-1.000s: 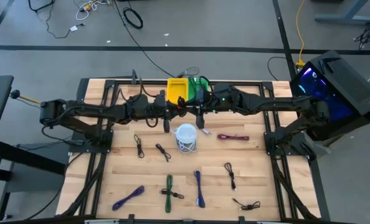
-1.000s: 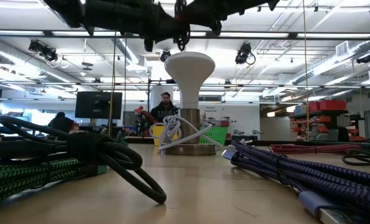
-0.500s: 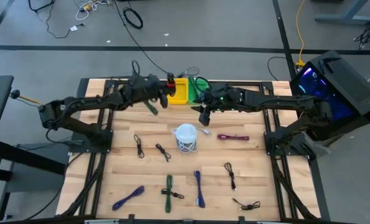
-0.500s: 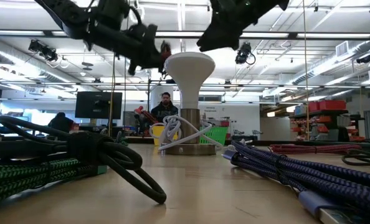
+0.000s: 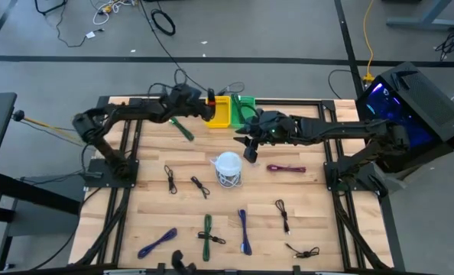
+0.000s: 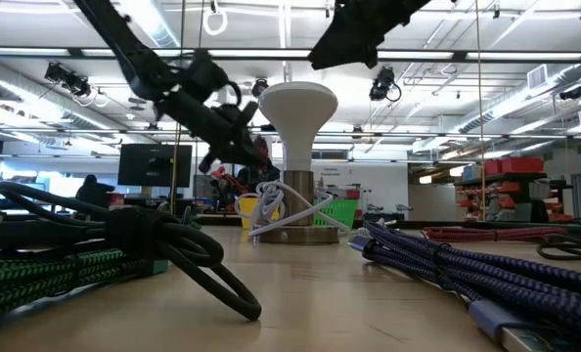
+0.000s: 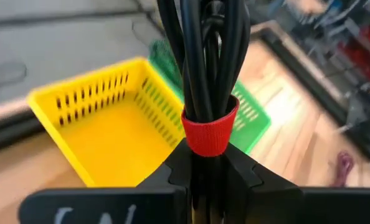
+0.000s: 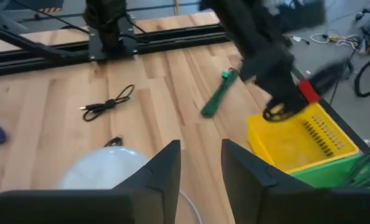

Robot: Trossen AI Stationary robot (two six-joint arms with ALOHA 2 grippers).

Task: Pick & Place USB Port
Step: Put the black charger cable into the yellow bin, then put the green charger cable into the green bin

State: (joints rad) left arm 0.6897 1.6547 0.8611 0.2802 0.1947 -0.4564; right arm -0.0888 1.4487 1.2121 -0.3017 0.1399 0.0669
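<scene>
Left gripper holds a black cable above the yellow basket.
Its fingers are clamped tight on the bundle just below the red strap; the green basket sits beside the yellow one; the right gripper hovers near the white stand, fingers a little apart, holding nothing.

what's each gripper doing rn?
Left gripper: shut on black cable bundle, by yellow basket.
Right gripper: open, empty, above white stand.
</scene>
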